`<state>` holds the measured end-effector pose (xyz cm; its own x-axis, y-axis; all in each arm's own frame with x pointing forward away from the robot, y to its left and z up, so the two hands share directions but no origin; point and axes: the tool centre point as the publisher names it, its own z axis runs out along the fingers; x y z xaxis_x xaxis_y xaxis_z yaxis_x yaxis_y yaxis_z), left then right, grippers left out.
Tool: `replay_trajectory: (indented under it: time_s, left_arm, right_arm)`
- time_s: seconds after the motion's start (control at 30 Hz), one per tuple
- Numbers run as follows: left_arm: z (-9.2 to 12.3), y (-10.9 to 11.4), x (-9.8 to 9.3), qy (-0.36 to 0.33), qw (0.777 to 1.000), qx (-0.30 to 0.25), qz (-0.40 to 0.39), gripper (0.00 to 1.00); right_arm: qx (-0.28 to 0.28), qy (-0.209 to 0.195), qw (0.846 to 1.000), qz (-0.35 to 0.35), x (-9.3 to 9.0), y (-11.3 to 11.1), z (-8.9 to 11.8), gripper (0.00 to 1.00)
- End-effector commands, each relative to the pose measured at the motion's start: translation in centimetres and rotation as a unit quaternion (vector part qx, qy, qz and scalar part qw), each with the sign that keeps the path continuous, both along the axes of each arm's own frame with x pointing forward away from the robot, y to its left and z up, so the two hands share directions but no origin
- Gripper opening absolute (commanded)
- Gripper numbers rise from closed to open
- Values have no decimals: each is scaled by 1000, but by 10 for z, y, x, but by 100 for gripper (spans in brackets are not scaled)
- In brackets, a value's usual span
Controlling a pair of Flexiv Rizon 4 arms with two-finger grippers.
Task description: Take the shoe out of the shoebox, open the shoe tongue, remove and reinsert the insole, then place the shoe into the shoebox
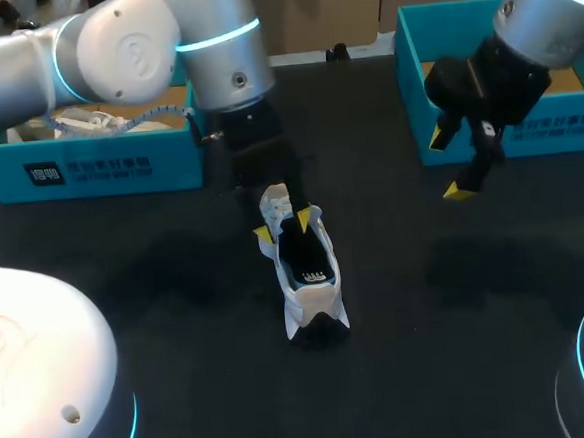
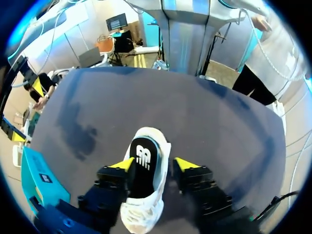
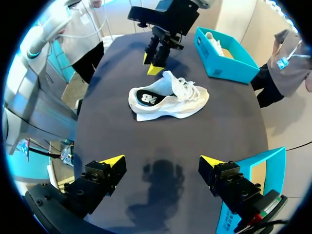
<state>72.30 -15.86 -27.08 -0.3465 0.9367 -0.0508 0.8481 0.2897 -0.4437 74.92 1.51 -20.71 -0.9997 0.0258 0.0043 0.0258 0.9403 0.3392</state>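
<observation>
Table (image 1: 432, 360): dark, flat work surface; it carries everything listed below.
Left shoebox (image 1: 88, 171): teal, well apart from the shoe, beyond it and to its left; a second white shoe (image 1: 83, 123) lies inside.
Right shoebox (image 1: 557, 132): teal, well apart from the shoe, beyond it and to its right; what shows of its floor looks bare, so it is probably the box this shoe belongs to.
Shoe (image 1: 313, 298): white trainer, out of the box, resting on its sole near the table's middle, heel toward the robot, toe away.
Left gripper (image 2: 154, 164): low over the shoe's mid-length, above its opening; it neither clamps nor brackets the shoe and holds nothing.
Right gripper (image 1: 449, 165): raised, well to the right of the shoe, spread wide, holding nothing.
Insole (image 2: 144, 158): black, seated inside the shoe, its heel end exposed.
Handling (judged): the shoe should be light, with a soft upper that yields to a pinch and a stiffer sole. Hold it across the sides or at the heel rim. The insole is thin and floppy, so pinch its exposed heel edge and peel it upward.
</observation>
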Motion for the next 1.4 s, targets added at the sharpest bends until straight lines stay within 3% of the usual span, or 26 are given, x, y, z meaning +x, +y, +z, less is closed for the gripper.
replay_trajectory:
  time_s: [0.03, 0.3, 1.07, 1.4]
  left_arm:
    - [-4, -5, 2, 2, 1000, 18, 9, 0]
    - [-17, -10, -1, -12, 999, 31, 23, 0]
    - [-81, -19, 10, -84, 995, 46, 35, 0]
    - [-100, -25, 15, -96, 994, 19, 56, 0]
  right_arm:
    - [-1, 0, 1000, 0, 0, 0, 0, 100]
    - [-1, 0, 1000, 0, 0, 0, 0, 100]
    - [-1, 0, 1000, 0, 0, 0, 0, 100]
    - [-1, 0, 1000, 0, 0, 0, 0, 100]
